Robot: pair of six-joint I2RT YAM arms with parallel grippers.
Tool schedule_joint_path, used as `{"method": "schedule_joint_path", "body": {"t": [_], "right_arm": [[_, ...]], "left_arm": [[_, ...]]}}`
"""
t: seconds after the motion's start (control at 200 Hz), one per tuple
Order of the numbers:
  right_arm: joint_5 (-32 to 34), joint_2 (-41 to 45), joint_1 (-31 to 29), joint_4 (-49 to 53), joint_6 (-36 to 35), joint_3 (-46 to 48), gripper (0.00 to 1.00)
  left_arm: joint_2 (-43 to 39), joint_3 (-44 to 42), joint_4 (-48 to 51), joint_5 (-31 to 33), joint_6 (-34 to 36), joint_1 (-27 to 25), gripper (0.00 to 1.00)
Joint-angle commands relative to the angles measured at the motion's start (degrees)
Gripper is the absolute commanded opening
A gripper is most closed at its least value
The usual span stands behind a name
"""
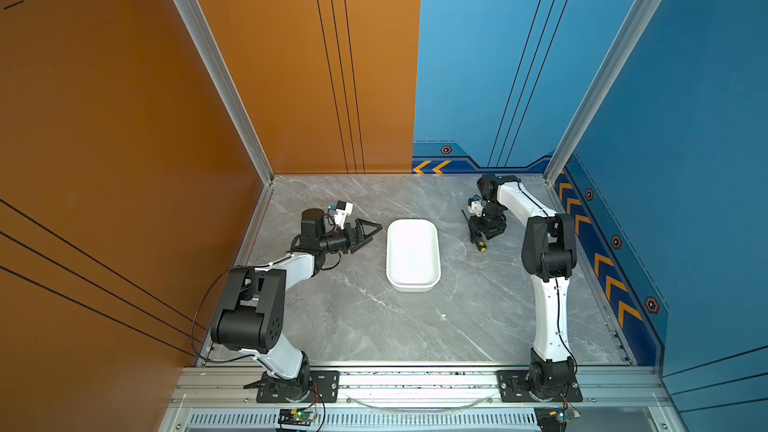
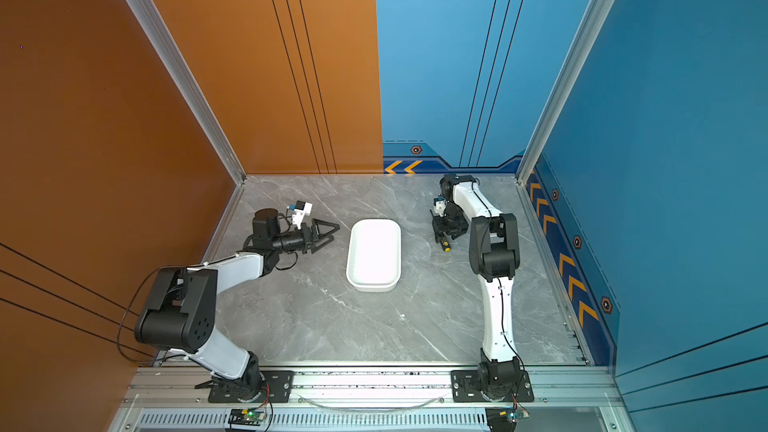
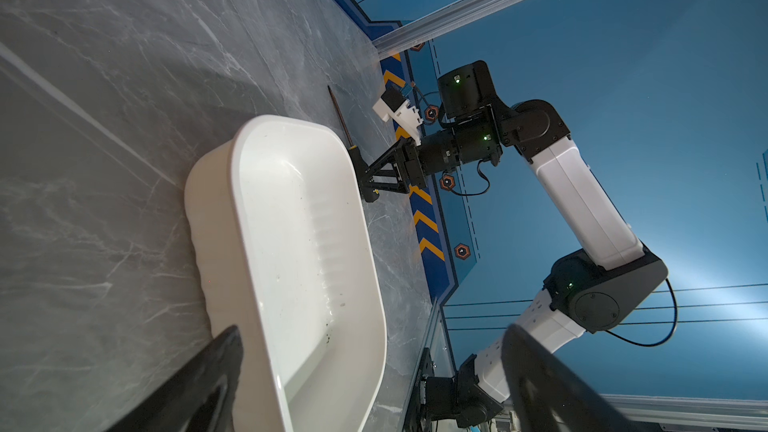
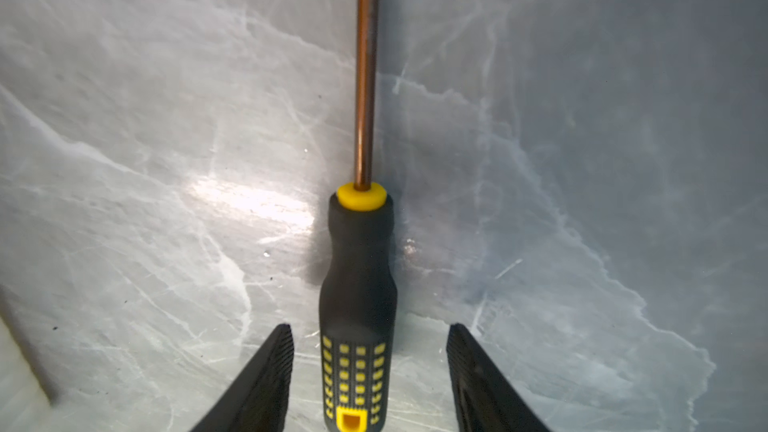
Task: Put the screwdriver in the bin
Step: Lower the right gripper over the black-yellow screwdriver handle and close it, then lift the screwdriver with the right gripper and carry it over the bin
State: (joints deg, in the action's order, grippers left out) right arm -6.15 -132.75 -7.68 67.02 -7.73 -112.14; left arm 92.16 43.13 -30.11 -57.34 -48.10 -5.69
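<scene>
Marble table point(image 1: 374, 326): right gripper point(image 4: 370, 328), jaws parted, flanks the screwdriver point(image 4: 358, 268) with seemingly slim gaps; bin point(image 1: 411, 251) stands apart.

One screwdriver point(image 4: 357, 284), one bin point(image 1: 412, 287), two claws point(image 1: 376, 232) point(image 4: 370, 328)

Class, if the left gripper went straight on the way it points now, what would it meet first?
Probably the near wall of the shallow white plastic bin; the left gripper aims at it, height unclear.
</scene>
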Motion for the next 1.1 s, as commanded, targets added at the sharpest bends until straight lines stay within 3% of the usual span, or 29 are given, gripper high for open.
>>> {"method": "schedule_joint_path", "body": {"t": [0.0, 0.355, 0.701, 0.826, 1.096], "right_arm": [[1.4, -1.1, -0.4, 2.3, -0.4, -1.0, 0.55], [1.1, -2.5, -0.6, 2.7, -0.4, -1.2, 0.36], [-2.8, -2.1, -0.3, 3.6, 0.9, -1.4, 0.00], [-7.7, 1.1, 0.3, 4.0, 4.7, -1.5, 0.00], [-10.2, 13.4, -0.4, 7.8, 17.3, -0.6, 0.00]], "left_arm": [[-0.7, -0.9, -0.6, -2.2, -0.1, -0.5, 0.98], [-0.6, -1.3, -0.6, -2.2, 0.0, -0.5, 0.98], [-0.7, -1.6, -0.6, -1.9, 0.0, -0.5, 0.98], [-0.4, -1.7, -0.6, -1.8, -0.1, -0.5, 0.98], [-0.4, -2.0, -0.5, -0.8, -0.5, -0.4, 0.98]]}}
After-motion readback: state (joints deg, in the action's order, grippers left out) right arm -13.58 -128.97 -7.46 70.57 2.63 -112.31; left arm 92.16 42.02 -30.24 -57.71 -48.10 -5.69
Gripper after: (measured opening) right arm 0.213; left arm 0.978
